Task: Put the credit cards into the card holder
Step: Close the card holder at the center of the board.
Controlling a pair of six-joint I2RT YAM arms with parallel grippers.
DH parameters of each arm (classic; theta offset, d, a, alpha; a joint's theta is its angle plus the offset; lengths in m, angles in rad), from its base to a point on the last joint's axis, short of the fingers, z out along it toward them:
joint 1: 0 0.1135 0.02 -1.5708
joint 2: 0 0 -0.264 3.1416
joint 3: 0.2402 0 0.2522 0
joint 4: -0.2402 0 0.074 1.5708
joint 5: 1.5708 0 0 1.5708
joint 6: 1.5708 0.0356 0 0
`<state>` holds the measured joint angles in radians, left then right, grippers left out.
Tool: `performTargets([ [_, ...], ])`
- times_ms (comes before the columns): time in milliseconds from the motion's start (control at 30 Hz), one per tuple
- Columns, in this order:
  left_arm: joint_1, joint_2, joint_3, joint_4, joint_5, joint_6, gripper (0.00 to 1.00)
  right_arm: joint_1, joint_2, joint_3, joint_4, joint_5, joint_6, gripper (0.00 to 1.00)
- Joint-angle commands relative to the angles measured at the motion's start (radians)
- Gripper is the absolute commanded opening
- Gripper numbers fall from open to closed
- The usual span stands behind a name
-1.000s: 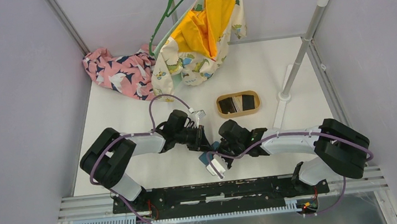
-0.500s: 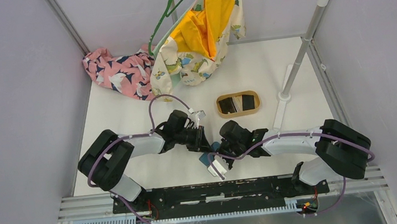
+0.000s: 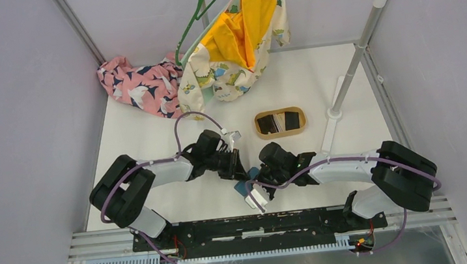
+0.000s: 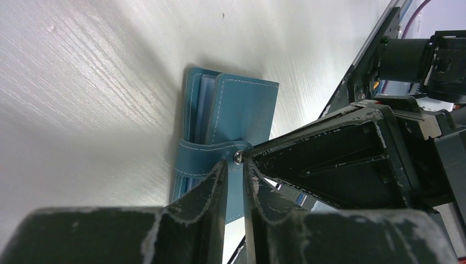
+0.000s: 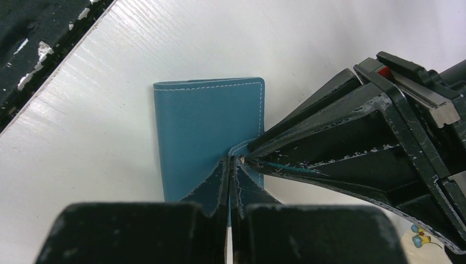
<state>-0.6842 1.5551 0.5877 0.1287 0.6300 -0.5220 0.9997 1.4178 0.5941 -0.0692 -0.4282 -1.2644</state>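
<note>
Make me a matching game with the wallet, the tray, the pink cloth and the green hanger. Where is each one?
Things:
1. wallet
2. tray
3. pink cloth
4. green hanger

Places:
A. up on the rail with a yellow garment
B. heaped at the far left of the table
C. on the table between the two grippers
D. past the grippers, with cards in it

Pairs: 1-C, 2-D, 3-B, 4-A

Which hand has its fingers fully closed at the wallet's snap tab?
The right hand: its fingertips meet at the teal wallet's snap tab. The left hand shows a narrow gap between its fingertips there.
</note>
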Motion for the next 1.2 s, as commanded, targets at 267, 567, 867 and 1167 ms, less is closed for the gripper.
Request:
performTargets([
  [267, -0.043, 0.053, 0.033, -0.146, -0.087, 0.047, 0.14, -0.001, 0.022, -0.027, -0.205, 0.009, 0.0, 0.0],
  [567, -0.057, 0.061, 0.034, -0.196, -0.139, 0.065, 0.08, -0.004, -0.044, -0.015, -0.103, 0.08, 0.087, 0.22],
  [867, -0.066, 0.071, 0.05, -0.195, -0.138, 0.061, 0.08, -0.004, -0.083, -0.045, -0.051, 0.083, 0.082, 0.34],
  [1167, -0.072, 0.069, 0.05, -0.192, -0.138, 0.06, 0.08, 0.03, -0.029, -0.036, -0.016, 0.108, 0.086, 0.33],
])
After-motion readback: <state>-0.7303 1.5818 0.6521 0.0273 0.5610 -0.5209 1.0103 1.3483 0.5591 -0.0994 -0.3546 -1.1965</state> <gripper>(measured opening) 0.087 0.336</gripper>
